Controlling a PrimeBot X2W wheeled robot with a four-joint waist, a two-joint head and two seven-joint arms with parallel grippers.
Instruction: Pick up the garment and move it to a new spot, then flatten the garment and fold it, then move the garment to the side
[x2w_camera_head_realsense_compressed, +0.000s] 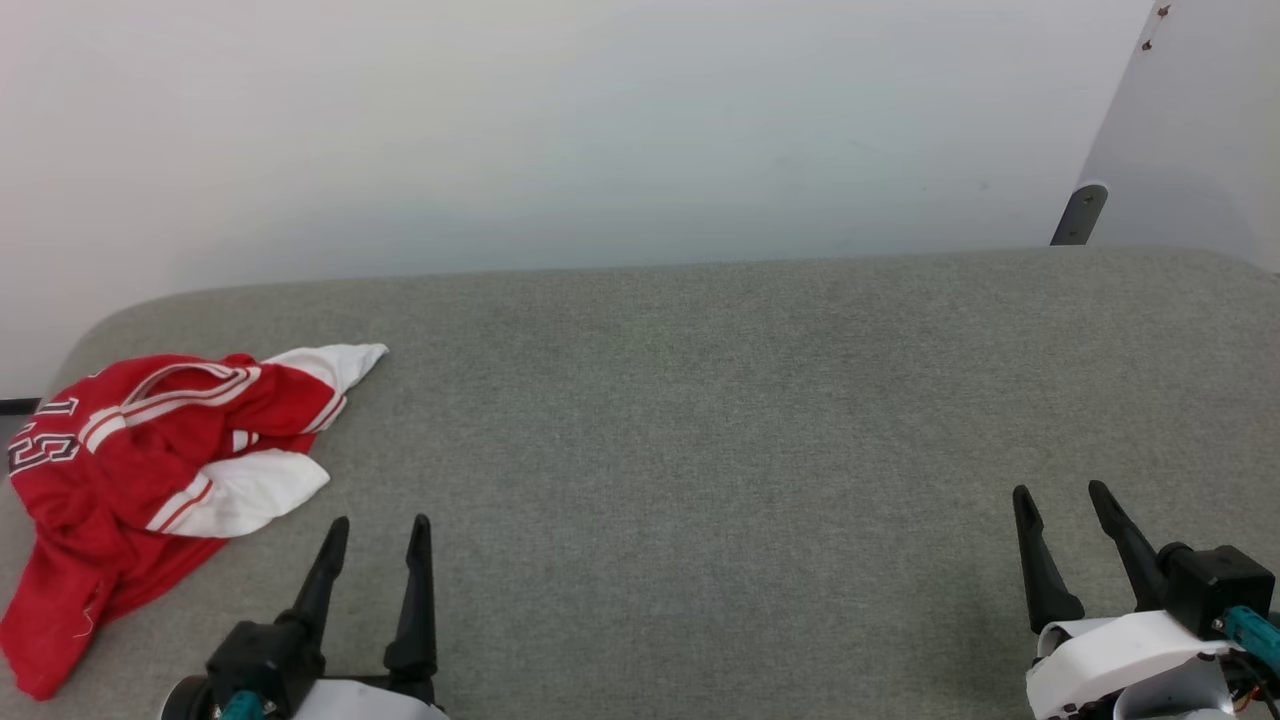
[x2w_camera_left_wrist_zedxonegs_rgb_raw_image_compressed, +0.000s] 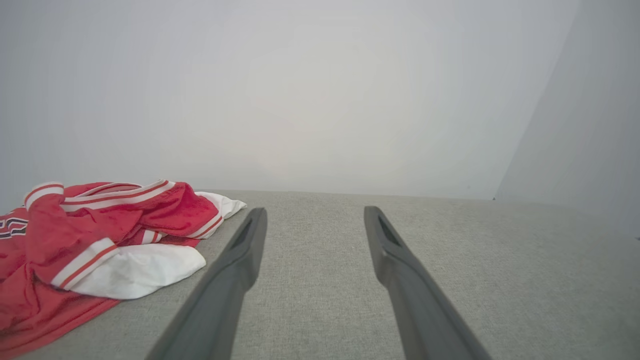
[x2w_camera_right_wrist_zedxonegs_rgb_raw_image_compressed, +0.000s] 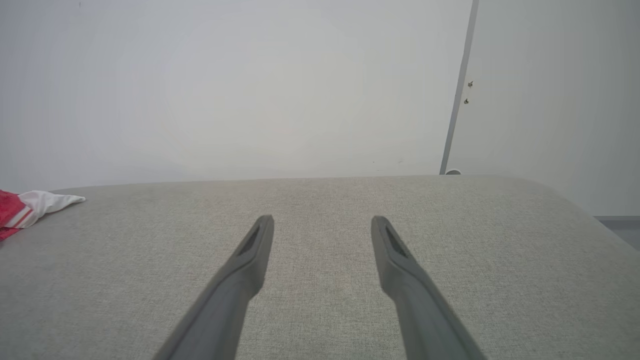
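Nothing's done yet: red-and-white jersey (x2w_camera_head_realsense_compressed: 150, 450) sits crumpled just left of the left end effector (x2w_camera_head_realsense_compressed: 381, 522), right end effector (x2w_camera_head_realsense_compressed: 1058, 488) far off, both spread apart, empty.

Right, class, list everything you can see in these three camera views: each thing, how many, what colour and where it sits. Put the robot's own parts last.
garment: one, red with white sleeves and striped trim, crumpled at the left end of the padded surface
padded surface: one, grey fabric, spread in front of the robot
wall: one, white, behind the surface
panel: one, pale grey, upper right, beside the wall
post: one, dark grey, at the foot of the panel
left gripper: one, dark fingers, open, lower left, just right of the garment, not touching it
right gripper: one, dark fingers, open, lower right, over bare surface
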